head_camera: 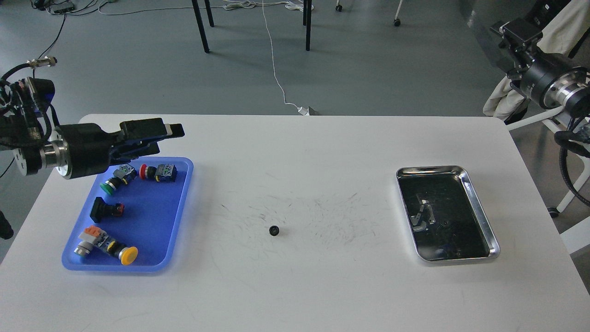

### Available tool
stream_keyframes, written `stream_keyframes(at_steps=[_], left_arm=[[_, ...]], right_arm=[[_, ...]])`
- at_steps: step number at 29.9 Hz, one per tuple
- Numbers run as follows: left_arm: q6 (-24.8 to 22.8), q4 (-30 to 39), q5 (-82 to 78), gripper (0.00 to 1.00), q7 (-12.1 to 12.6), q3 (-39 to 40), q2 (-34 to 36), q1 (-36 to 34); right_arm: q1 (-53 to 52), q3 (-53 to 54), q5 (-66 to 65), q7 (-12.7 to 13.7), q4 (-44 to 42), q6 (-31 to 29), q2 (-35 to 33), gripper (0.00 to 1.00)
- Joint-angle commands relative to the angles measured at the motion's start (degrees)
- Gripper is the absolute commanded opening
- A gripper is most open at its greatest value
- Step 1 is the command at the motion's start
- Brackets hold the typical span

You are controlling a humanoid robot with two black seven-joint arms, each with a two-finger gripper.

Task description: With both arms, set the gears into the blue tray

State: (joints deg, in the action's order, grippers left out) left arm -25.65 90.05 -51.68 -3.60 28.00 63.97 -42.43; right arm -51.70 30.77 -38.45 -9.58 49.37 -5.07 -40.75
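One tiny black gear (274,230) lies on the white table, a little in front of its middle. The blue tray (154,221) sits at the left and holds several push-button switches. My left gripper (162,138) reaches in from the left and hovers over the tray's far end, pointing right. It is open with nothing between its fingers, well to the left of the gear and farther back. My right gripper (514,30) is high at the top right, off the table and far from the gear. It is dark and seen from the side, and its fingers cannot be told apart.
A shiny steel tray (479,203) with a dark inside stands at the right and shows faint reflections. In the blue tray lie a green-headed switch (110,184), a red one (156,172), a black square-headed one (105,209) and a yellow one (124,253). Chair legs and cables lie beyond the far edge.
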Motion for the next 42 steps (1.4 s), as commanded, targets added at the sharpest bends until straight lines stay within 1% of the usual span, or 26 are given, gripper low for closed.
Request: stream_keyframes(at_steps=[1, 3, 6, 10, 12, 13, 15, 19, 20, 21, 25, 28, 30, 32, 34, 35, 38, 41, 42], left_arm=[[4.9, 3.5, -0.8, 0.99, 0.2, -0.4, 1.1, 0.1], [5.4, 4.0, -1.6, 0.99, 0.6, -0.6, 1.0, 0.1], [6.0, 4.7, -3.4, 0.99, 0.7, -2.3, 1.1, 0.3], [7.0, 6.2, -7.5, 0.99, -0.1, -3.5, 0.7, 0.4], [7.4, 6.2, -13.1, 0.99, -0.4, -4.0, 0.2, 0.4], [7.5, 6.2, -16.1, 0.99, -1.5, -4.2, -0.1, 0.5], [7.7, 7.5, -18.8, 0.99, -5.2, -4.3, 0.2, 0.7], [9.2, 8.0, -21.9, 0.99, -14.9, -4.3, -0.2, 0.7], [10.3, 8.5, -22.9, 0.99, -16.5, -4.4, -0.1, 0.7], [11.1, 9.0, -24.1, 0.99, -17.3, -4.4, -0.1, 0.8], [12.1, 9.4, -30.6, 0.99, -16.7, -5.4, -2.0, 0.8], [11.9, 9.4, -31.0, 0.99, -16.7, -5.5, -3.0, 0.8], [11.7, 9.3, -31.3, 0.99, -16.5, -6.1, -3.7, 0.9], [11.9, 9.0, -32.5, 0.99, -16.5, -7.7, -4.6, 0.9], [11.9, 9.0, -35.0, 0.99, -17.1, -8.4, -4.8, 0.9], [11.9, 9.0, -36.4, 0.99, -17.1, -8.6, -5.2, 0.9], [11.8, 8.6, -41.6, 0.99, -17.8, -9.2, -7.3, 1.0], [11.9, 8.4, -44.6, 0.99, -19.3, -9.2, -10.0, 1.0], [11.9, 8.2, -45.9, 0.99, -19.3, -9.3, -11.3, 1.0]], right_arm=[[2.2, 0.2, 4.9, 0.0, 0.3, 3.1, 0.1, 0.94], [2.8, 0.1, 7.3, -0.6, 0.5, 4.9, 0.2, 0.95], [3.3, 0.1, 8.1, -0.8, 0.6, 6.8, 0.7, 0.96], [3.5, 1.8, 9.0, -0.7, 1.5, 7.7, 1.6, 0.96], [4.0, 2.6, 11.4, -0.6, 1.9, 8.0, 1.8, 0.96], [4.3, 2.6, 12.5, -0.6, 2.0, 8.0, 1.9, 0.96], [4.4, 2.6, 13.0, -0.6, 1.9, 8.0, 1.9, 0.96], [4.9, 3.0, 13.3, -0.7, 1.8, 8.1, 1.9, 0.96], [4.9, 3.2, 13.4, -0.6, 1.8, 8.1, 1.9, 0.96], [5.0, 3.2, 13.4, -0.6, 1.8, 8.1, 1.9, 0.96], [6.4, 4.5, 15.8, -0.4, 1.8, 8.1, 2.5, 0.96], [7.0, 4.7, 19.3, 0.0, 1.8, 8.1, 2.9, 0.96], [7.1, 4.5, 21.1, 0.7, 1.7, 8.1, 3.0, 0.96], [7.4, 4.7, 22.3, 2.2, 1.9, 8.1, 3.0, 0.96], [7.5, 4.7, 23.6, 3.6, 1.7, 8.1, 3.0, 0.96], [7.5, 4.7, 24.2, 3.8, 1.7, 8.1, 3.1, 0.96], [7.7, 4.8, 26.3, 3.9, 1.8, 8.1, 3.6, 0.96], [7.7, 6.1, 27.3, 3.9, 1.6, 8.1, 3.9, 0.96], [7.7, 6.6, 27.2, 3.8, 1.6, 8.2, 3.9, 0.96]])
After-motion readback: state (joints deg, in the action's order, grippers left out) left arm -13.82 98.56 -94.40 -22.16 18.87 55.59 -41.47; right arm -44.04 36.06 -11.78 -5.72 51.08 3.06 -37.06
